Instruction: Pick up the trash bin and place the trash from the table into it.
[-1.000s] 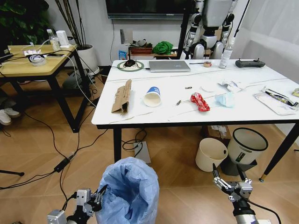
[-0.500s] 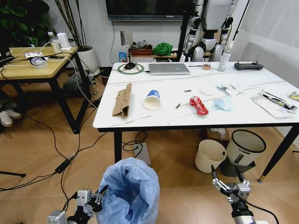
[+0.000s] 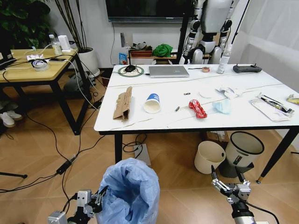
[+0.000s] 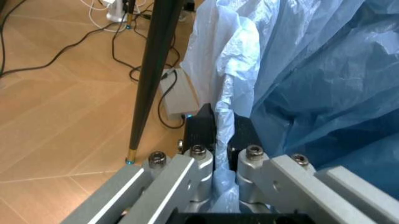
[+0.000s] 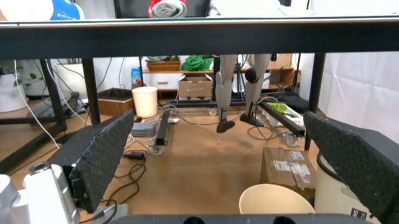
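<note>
Down low, the left tool [image 3: 96, 201] is clenched on the bin [image 3: 128, 193] bag's edge. The right tool [image 3: 227, 183] hangs released; the cup [image 3: 152, 102] lies on the counter [image 3: 243, 119].

I am seeing crinkled translucent plastic lining my trash bin [image 3: 131, 191], a glossy marble-look table [image 3: 168, 119], and matt brown cardboard [image 3: 123, 103].
</note>
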